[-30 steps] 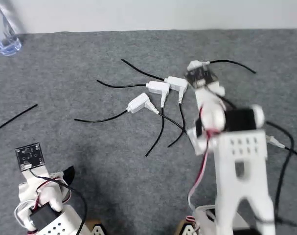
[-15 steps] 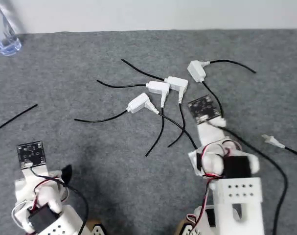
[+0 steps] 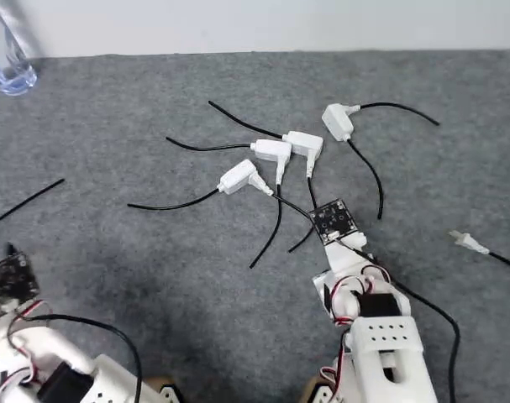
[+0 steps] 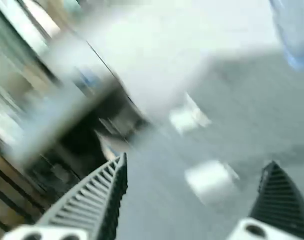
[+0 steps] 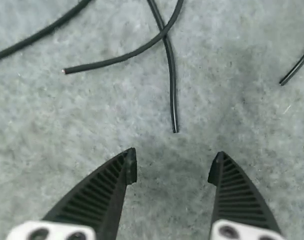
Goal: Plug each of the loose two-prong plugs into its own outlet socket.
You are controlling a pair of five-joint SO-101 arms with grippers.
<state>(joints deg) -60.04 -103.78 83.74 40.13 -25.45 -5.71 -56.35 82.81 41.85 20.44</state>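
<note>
The fingers of the right gripper (image 5: 174, 167) are seen spread apart, nothing between them, held low over the grey carpet (image 5: 51, 130). Just ahead of the fingertips the cut end of a black lead (image 5: 172, 95) is noted. A second lead (image 5: 116, 57) is crossed over it farther ahead.

From above, the right wrist board (image 3: 333, 220) is placed over those loose lead ends. Ahead of this gripper and to its left, three white bodies are grouped close together: the nearest connector (image 3: 239, 177), the middle connector (image 3: 271, 150) and the far connector (image 3: 303, 143). A fourth connector (image 3: 339, 120) is set a little apart, straight ahead and farthest off. Each is trailed by a black lead. Plug or socket cannot be told for any of them. One small two-prong plug (image 3: 466, 242) is found well off to the gripper's right, lying on the carpet, apart from every connector.

The left gripper (image 4: 197, 162) is likewise held with fingers wide apart and empty. A clear bottle (image 3: 7, 63) is stood far ahead of it.
</note>
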